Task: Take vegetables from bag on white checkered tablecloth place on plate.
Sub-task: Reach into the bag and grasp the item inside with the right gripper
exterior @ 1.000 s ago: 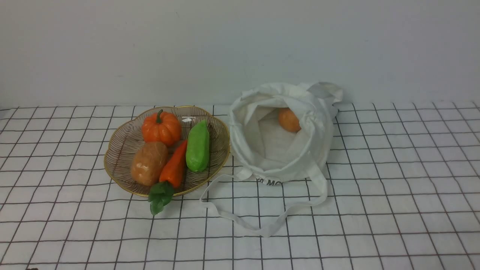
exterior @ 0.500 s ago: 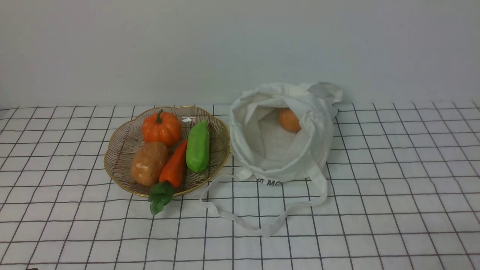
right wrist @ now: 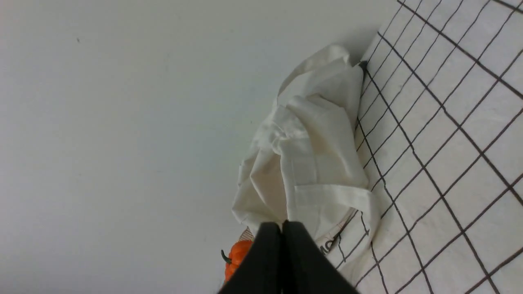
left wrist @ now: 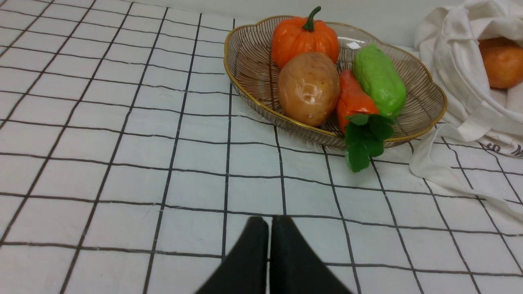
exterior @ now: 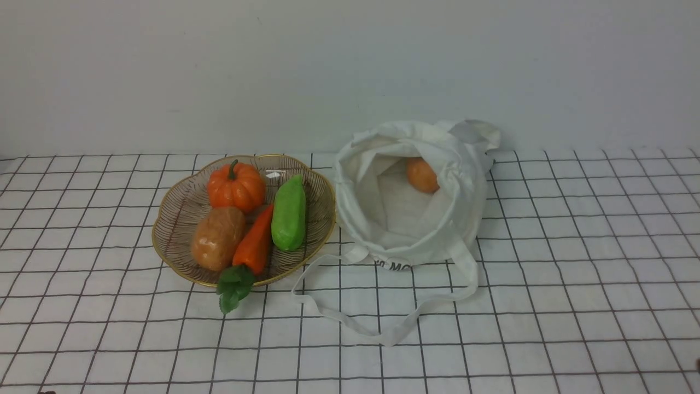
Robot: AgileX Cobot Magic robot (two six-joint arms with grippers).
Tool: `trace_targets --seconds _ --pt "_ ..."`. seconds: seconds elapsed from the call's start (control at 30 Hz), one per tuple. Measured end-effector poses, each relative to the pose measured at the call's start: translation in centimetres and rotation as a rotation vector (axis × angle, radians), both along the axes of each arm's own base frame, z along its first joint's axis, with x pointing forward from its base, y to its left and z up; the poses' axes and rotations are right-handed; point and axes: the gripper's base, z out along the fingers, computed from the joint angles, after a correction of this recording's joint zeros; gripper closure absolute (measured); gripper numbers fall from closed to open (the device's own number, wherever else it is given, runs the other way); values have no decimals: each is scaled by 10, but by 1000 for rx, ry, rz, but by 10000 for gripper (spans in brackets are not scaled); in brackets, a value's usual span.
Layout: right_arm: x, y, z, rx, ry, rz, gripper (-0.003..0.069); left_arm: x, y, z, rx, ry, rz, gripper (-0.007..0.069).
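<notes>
- Right end effector (right wrist: pixel 282 227) was shut, empty; it should open wide before dipping to the onion (exterior: pixel 421 175) inside the bag (exterior: pixel 407 241).
- Left end effector (left wrist: pixel 267 225) was likewise shut, empty.

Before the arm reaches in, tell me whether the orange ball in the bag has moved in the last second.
No. The orange ball sits against the same inner fold of the bag as before.

We're looking from front camera, raised, facing wall (exterior: pixel 350 65) across tablecloth (exterior: pixel 574 262), mid-range, framing plate (exterior: pixel 178 213) and bag (exterior: pixel 465 208). We're viewing from left wrist low, close, facing plate, catching bag edge. We're viewing from right wrist rolled sideways, facing bag and wall. We're seeing pumpkin (exterior: pixel 235 186) in all three.
</notes>
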Motion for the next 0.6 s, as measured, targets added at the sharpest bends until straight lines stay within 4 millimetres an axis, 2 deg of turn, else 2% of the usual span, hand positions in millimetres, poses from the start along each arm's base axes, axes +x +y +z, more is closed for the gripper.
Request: trace_targets --seconds 0.03,0.07,0.13,0.2,0.23,0.3,0.33,0.43,0.5,0.6 --pt "-2 1 12 -69 -42 13 673 0 0 0 0 0 0 632" --pt "-2 1 15 -72 -51 13 673 0 0 0 0 0 0 632" --pt "-11 0 56 -256 -201 1 673 0 0 0 0 0 0 632" --pt "-14 -1 94 -421 -275 -17 673 0 0 0 0 0 0 632" --pt "-11 -1 107 -500 -268 -11 673 0 0 0 0 0 0 632" --pt "-6 -1 121 -587 -246 5 673 0 0 0 0 0 0 632" --pt "9 0 130 -704 -142 58 672 0 0 0 0 0 0 632" --pt "42 1 125 -815 83 172 670 0 0 0 0 0 0 632" --pt "74 3 115 -857 292 305 670 0 0 0 0 0 0 632" --pt "111 19 98 -865 401 510 670 0 0 0 0 0 0 632"
